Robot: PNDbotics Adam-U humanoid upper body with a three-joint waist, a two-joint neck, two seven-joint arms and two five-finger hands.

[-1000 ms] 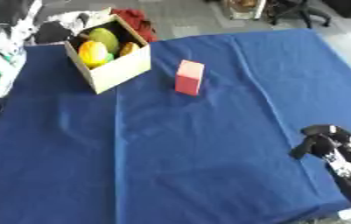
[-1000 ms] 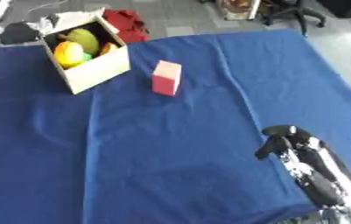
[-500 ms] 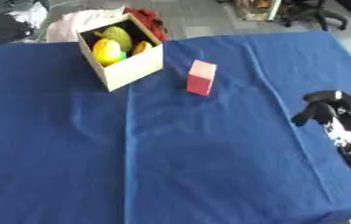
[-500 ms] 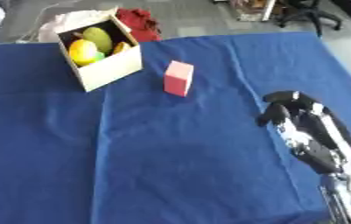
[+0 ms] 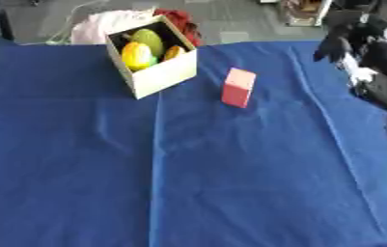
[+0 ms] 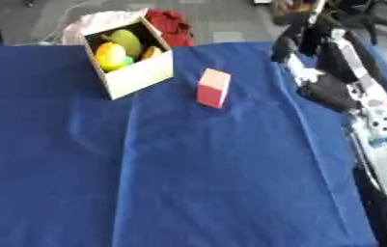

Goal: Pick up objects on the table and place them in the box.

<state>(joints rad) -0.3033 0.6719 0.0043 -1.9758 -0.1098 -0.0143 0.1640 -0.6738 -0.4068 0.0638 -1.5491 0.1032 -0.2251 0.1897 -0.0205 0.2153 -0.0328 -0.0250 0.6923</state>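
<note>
A pink block [image 5: 239, 87] stands upright on the blue cloth [image 5: 188, 169], just right of an open cardboard box [image 5: 167, 77]. Inside the box lie a yellow fruit [image 5: 135, 55], a green one [image 5: 148, 37] and an orange one [image 5: 172, 51]. My right hand [image 6: 314, 46] hangs in the air at the far right, level with the block and well to its right. Its fingers are relaxed and hold nothing. My left hand shows only in part, at the upper left edge of the left eye view.
Behind the box, off the table's far edge, lie a red cloth [image 5: 179, 21] and a white bag [image 5: 99, 29]. My right forearm [image 6: 374, 120] runs down the right side, above the table's right edge.
My right arm has risen from the near right corner to the far right, level with the block. The whole picture has shifted, so the camera has moved; box and block have stayed put.
</note>
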